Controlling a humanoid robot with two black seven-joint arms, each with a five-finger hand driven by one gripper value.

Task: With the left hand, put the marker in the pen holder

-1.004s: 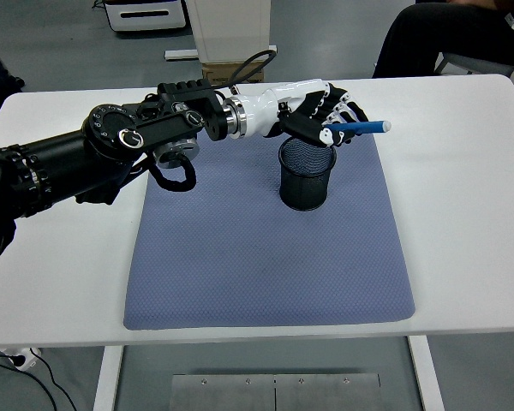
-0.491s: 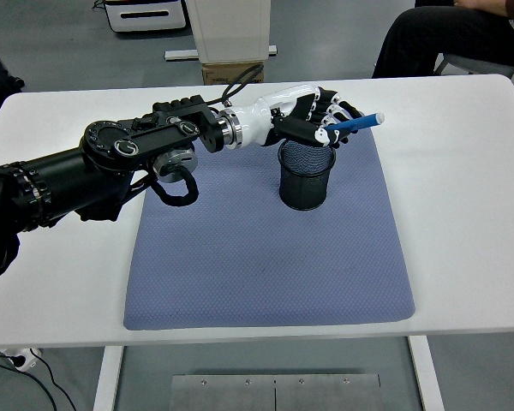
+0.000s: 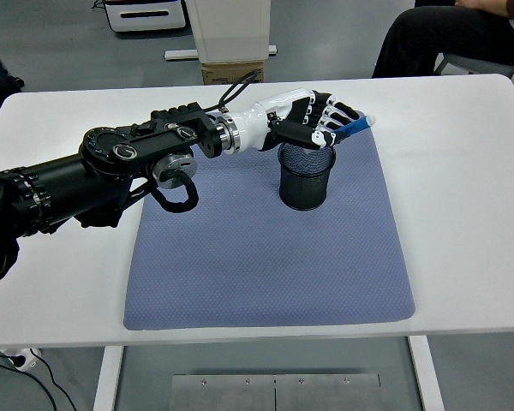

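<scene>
The left hand (image 3: 321, 122) hovers above the black mesh cylindrical pen holder (image 3: 307, 175), fingers (image 3: 336, 115) clenched around the blue marker (image 3: 356, 127), which juts right of them, tilted. The insertion step is underway; next, tip the marker upright over the opening directly below and release.

This looks like a robotics lab or test room. A plain white table (image 3: 463, 197) on metal legs stands on a bare grey floor (image 3: 77, 51), with a blue-grey work mat (image 3: 265, 257) spread over it. Behind it are a white cabinet-like unit (image 3: 231, 30) with a cardboard box (image 3: 231, 72) at its foot, white equipment (image 3: 146, 14), and a seated person (image 3: 445, 38) at the far right corner.
</scene>
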